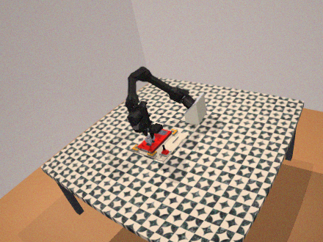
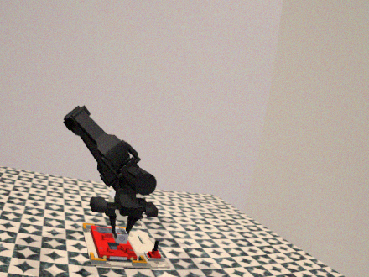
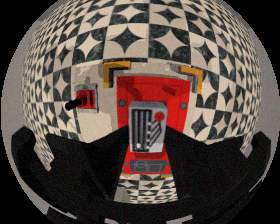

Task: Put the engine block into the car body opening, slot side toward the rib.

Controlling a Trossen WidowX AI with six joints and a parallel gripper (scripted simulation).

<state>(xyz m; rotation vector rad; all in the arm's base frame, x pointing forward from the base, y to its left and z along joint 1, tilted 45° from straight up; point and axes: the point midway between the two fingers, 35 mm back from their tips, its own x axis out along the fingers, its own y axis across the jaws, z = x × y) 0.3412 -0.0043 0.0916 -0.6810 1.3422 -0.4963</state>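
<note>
"Engine block (image 1: 149, 141) (image 2: 122, 237) (image 3: 148, 127): where is it?"

"Between the fingertips of the gripper (image 1: 149, 135) (image 2: 122, 233) (image 3: 146, 130), over the red car body (image 1: 161, 139) (image 2: 102, 243) (image 3: 150, 87). The fingers are partly open, closed firmly on the block."

"And its long axis?"

"In the wrist view it runs roughly along the car body's length, so I'd expect little turning. The dark slots show at the left of the block's face, on the side of the black lever (image 1: 164, 147) (image 2: 156, 246) (image 3: 75, 103)."

"Is that toward the rib?"

"I can't tell; I can't make out the rib."

"Which way is the opening (image 2: 113, 246), then?"

"Below the gripper, I judge. A dark patch shows past the block in the exterior view, but the wrist view hides it. Centring comes first, then straight down; an edge could catch. Release only once it's fully seated, then lift clear."
</note>
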